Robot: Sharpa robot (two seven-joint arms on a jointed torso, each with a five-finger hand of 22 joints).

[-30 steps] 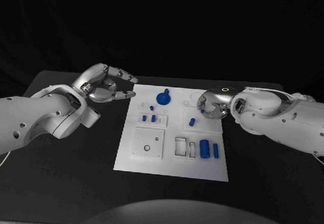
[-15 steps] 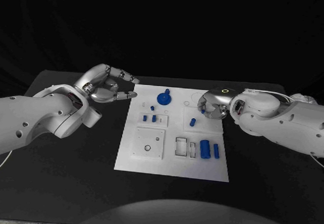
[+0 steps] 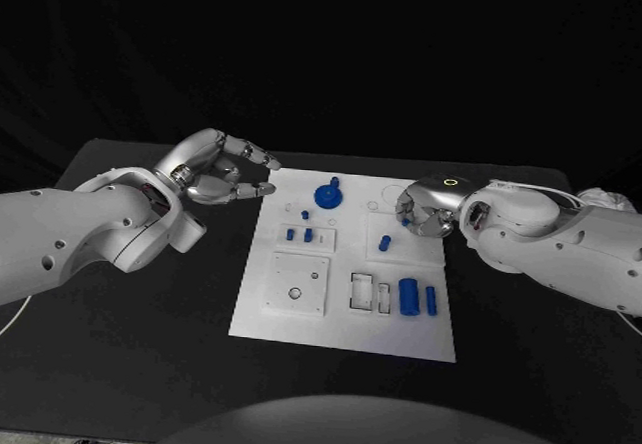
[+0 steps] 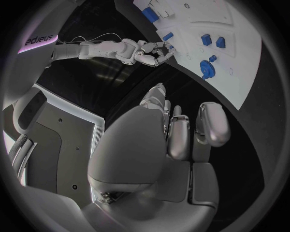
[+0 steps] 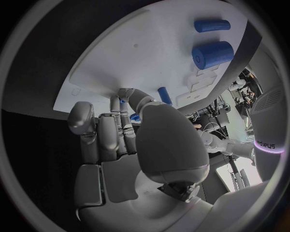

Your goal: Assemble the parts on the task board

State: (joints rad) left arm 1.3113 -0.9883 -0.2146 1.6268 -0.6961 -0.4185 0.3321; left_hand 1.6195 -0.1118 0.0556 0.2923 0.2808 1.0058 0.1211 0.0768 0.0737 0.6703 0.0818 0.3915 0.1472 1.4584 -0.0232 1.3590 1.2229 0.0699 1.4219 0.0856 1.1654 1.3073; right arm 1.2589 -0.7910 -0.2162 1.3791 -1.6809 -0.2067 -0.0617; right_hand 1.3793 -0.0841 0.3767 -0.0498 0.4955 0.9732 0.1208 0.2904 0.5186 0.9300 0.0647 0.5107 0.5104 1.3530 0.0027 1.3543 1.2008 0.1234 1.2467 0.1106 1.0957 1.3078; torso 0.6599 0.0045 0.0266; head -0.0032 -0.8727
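Right hand [image 3: 420,211], pinching a small blue part [image 3: 403,220], is being held over the task board's [image 3: 344,328] far right corner; left hand [image 3: 215,172], empty, is being kept off its left edge.

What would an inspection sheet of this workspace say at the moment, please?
Surface: black table, with the white board in its middle.
Job's things: blue parts on the board, among them a gear at the far edge and two cylinders at the near right.
Clutter: nothing seen.
Robot hands: left robot hand is off the board's far left corner, fingers apart, holding nothing; right robot hand is over the board's far right, fingertips at a small blue part, hold unclear.
Cables: thin cable under the left arm.
Surroundings: dark backdrop behind the table.
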